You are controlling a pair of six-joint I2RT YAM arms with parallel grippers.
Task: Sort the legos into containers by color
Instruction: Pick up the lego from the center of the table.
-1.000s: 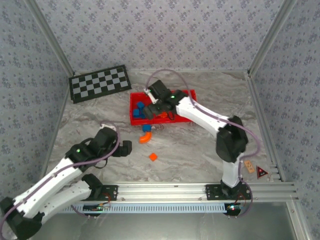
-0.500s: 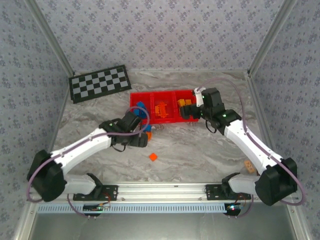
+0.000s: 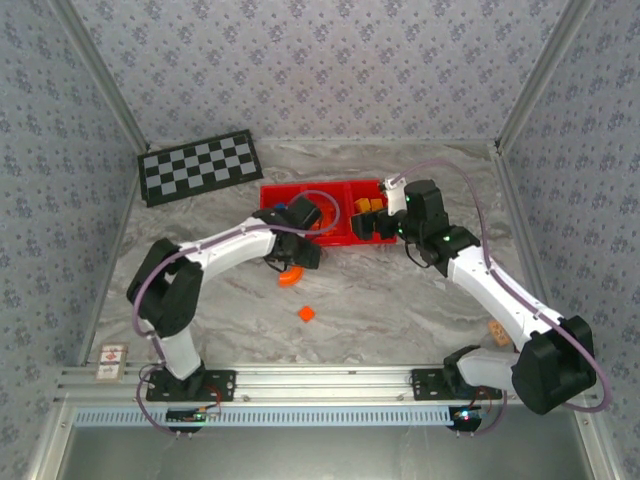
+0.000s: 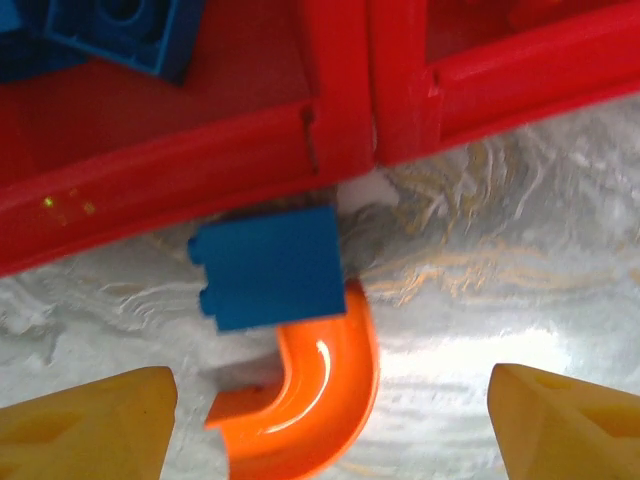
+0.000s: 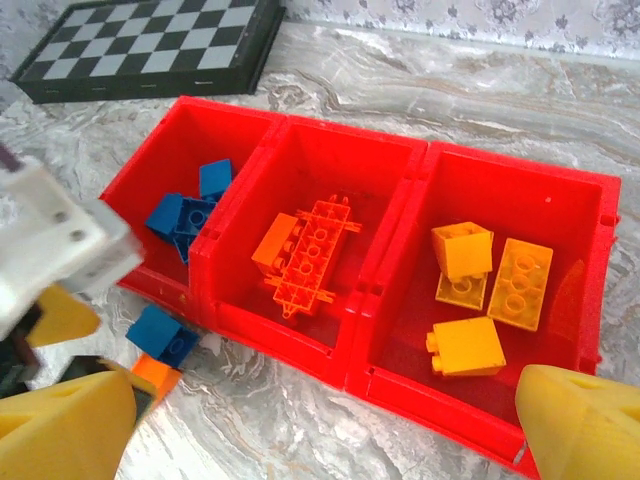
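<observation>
While three legos (image 4: pixel 268 268) lie loose, three containers (image 5: pixel 385 270)

**Both arms repositioned**
Left gripper (image 3: pixel 297 257) swung from the tabletop's (image 3: pixel 400 300) near-left area to the tray's (image 3: pixel 338 243) front edge, over the blue brick (image 4: pixel 268 265) and orange curved piece (image 4: pixel 322 392). Right gripper (image 3: pixel 371 226) shifted from the tray's left compartment to its right end.

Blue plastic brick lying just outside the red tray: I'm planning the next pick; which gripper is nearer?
Left. The left gripper hovers just above the blue plastic brick; the right gripper is farther, over the yellow-brick end of the red tray.
</observation>
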